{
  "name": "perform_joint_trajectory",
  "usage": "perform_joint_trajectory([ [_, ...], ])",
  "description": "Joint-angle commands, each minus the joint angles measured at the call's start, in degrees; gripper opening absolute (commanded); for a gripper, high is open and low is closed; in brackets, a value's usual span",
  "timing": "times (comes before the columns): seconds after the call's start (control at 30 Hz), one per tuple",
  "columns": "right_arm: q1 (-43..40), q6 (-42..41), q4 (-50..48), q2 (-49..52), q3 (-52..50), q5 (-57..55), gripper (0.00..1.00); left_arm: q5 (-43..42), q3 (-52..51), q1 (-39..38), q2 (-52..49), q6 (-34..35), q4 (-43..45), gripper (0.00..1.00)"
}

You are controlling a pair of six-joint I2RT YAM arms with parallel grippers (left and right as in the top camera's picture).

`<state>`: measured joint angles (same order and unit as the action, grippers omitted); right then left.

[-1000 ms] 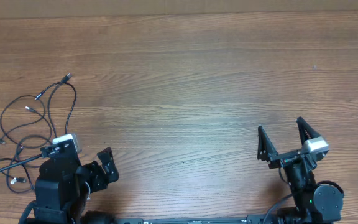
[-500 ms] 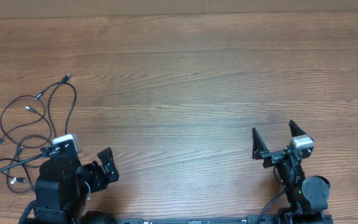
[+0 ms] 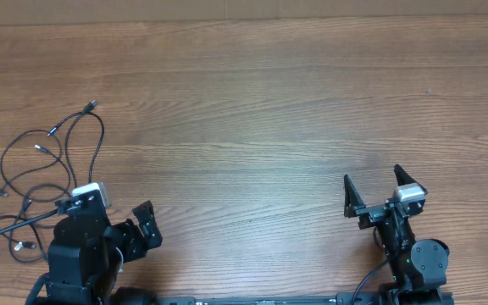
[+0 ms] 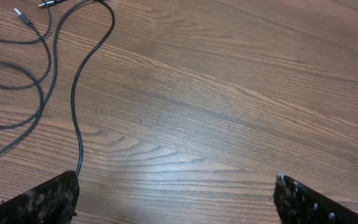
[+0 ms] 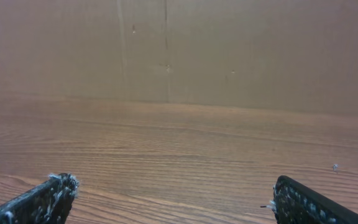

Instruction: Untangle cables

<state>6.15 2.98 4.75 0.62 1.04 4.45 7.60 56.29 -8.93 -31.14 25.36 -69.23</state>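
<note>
The cables are seen as a loose tangle of overlapping loops at the left edge of the tabletop, with several silver-tipped plugs spread at its far side. Nothing is lifted; every strand lies flat on the wood, so the task is judged not yet begun.

The left tool is held high just beside the near part of the tangle and is spread wide, with nothing between its fingers. In the left wrist view one strand is seen running down to the tool's left finger; whether it is touched cannot be told. This placement is judged to be a ready stance: the first pick is likely meant for this arm, since the tangle is within its reach.

The right tool is kept well apart from the cables, over bare wood near the front edge. It too is spread wide and empty; only wood is shown between its fingers in its wrist view. It is probably parked there so that a strand can be passed to it once one is drawn out.
</note>
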Motion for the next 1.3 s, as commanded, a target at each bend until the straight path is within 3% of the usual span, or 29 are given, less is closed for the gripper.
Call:
perform_joint_trajectory([
  [0.0, 0.2, 0.3, -0.3, -0.5, -0.6, -0.5, 1.00, 0.7, -0.3, -0.1, 0.0, 0.4, 0.0, 0.99],
  [0.67, 0.2, 0.3, -0.3, -0.5, -0.6, -0.5, 1.00, 0.7, -0.3, -0.1, 0.0, 0.4, 0.0, 0.99],
  [0.9, 0.2, 0.3, -0.3, -0.5, -0.6, -0.5, 1.00, 1.4, -2.3, 0.8, 4.5, 0.4, 0.3, 1.00],
  [1.1, 0.2, 0.3, -0.3, -0.5, -0.6, -0.5, 1.00, 1.4, -13.4, 4.3, 14.5, -0.3, 11.0, 1.00],
  [1.27, 0.2, 0.3, -0.3, -0.5, -0.6, -0.5, 1.00, -5.1, -25.7, 7.5, 22.8, -3.5, 23.1, 1.00],
])
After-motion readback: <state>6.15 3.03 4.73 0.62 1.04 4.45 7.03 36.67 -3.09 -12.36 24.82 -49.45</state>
